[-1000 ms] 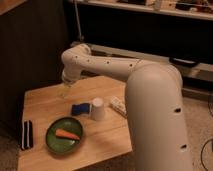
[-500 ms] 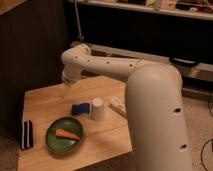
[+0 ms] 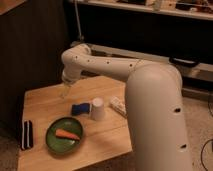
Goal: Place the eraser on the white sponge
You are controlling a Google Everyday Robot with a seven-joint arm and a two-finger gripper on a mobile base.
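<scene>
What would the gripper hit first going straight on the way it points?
Probably bare table, not an object: the gripper points down over the wood, up-left of the blue sponge in view. Depth unclear.

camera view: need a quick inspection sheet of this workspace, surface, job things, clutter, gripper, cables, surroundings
surface: wooden table, level, several items on it
job's things: eraser lies flat at the table's left edge; white sponge, which looks blue, lies mid-table, well apart from the eraser
clutter: white cup right beside the sponge; white packet beyond the cup; green plate with a carrot on it
grippers: gripper hangs over the table's back part, behind the sponge, far from the eraser
cables: thin dark cable on the floor at right
surroundings: dark shelving behind the table
</scene>
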